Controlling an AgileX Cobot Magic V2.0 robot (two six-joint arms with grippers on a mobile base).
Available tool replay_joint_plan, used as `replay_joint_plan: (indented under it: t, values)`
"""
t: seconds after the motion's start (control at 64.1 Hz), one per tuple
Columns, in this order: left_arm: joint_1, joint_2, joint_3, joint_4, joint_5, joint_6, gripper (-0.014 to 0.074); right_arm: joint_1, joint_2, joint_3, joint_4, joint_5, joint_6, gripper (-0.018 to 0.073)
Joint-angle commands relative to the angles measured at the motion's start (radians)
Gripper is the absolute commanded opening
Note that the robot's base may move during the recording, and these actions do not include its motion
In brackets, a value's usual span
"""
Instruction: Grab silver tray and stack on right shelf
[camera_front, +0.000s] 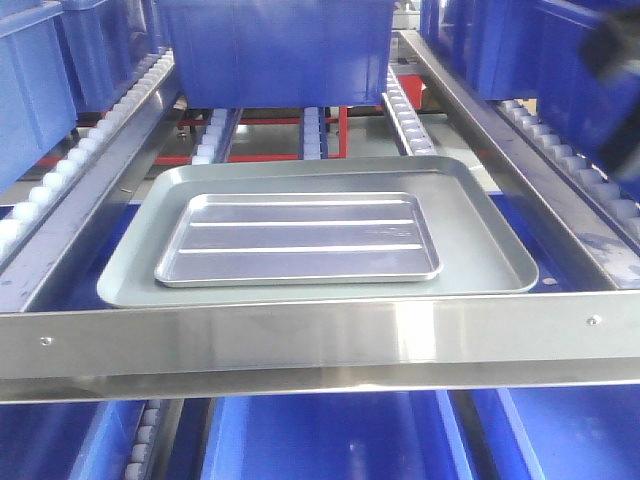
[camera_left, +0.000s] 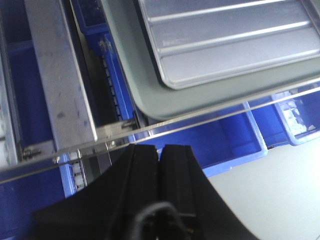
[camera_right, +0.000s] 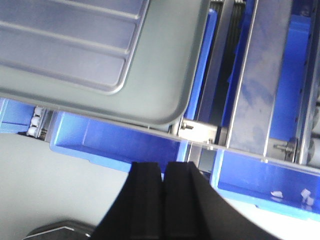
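Two trays nested on the roller rack, both grippers drawn back with jaws clenched on nothing.

Front view: the silver tray (camera_front: 297, 238) lies flat inside the larger grey tray (camera_front: 480, 260), which rests on the right shelf (camera_front: 320, 335) just behind its front crossbar; a blue bin (camera_front: 275, 45) sits farther back on the rollers, and more blue bins show below. Left wrist view: the left gripper (camera_left: 161, 155) hangs in front of the crossbar, its black fingers pressed together, apart from the grey tray's corner and the silver tray (camera_left: 230, 40) above it. Right wrist view: the right gripper (camera_right: 162, 172) likewise has its fingers together, below the grey tray's other front corner (camera_right: 160, 95), with the silver tray (camera_right: 65, 45) inside it.
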Motion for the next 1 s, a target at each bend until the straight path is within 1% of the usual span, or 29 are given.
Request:
replay_joint_plan:
  t: [0.0, 0.078, 0.172, 0.39, 0.499, 0.593, 0.983]
  values:
    - [-0.003, -0.097, 0.039, 0.008, -0.100, 0.001, -0.0093, -0.003, -0.118, 0.062, -0.030, -0.143, -0.007, 0.0048]
    - [-0.003, -0.197, 0.073, 0.008, -0.098, 0.001, -0.0093, -0.003, -0.227, 0.134, -0.044, -0.181, -0.007, 0.0048]
    - [-0.003, -0.315, 0.077, 0.008, -0.073, 0.001, -0.0093, -0.003, -0.367, 0.172, -0.064, -0.180, -0.007, 0.0048]
    - [-0.003, -0.573, 0.077, 0.008, -0.035, 0.001, -0.0093, -0.003, -0.677, 0.176, -0.076, -0.146, -0.007, 0.0048]
    - [-0.003, -0.680, 0.077, 0.008, -0.035, 0.001, -0.0093, -0.003, -0.773, 0.176, -0.076, -0.145, -0.007, 0.0048]
    - [-0.003, -0.721, 0.077, 0.008, -0.035, 0.001, -0.0093, -0.003, -0.803, 0.176, -0.076, -0.145, -0.007, 0.0048]
    - [-0.003, -0.723, 0.077, 0.002, -0.035, 0.001, -0.0093, -0.003, -0.804, 0.176, -0.076, -0.145, -0.007, 0.0048]
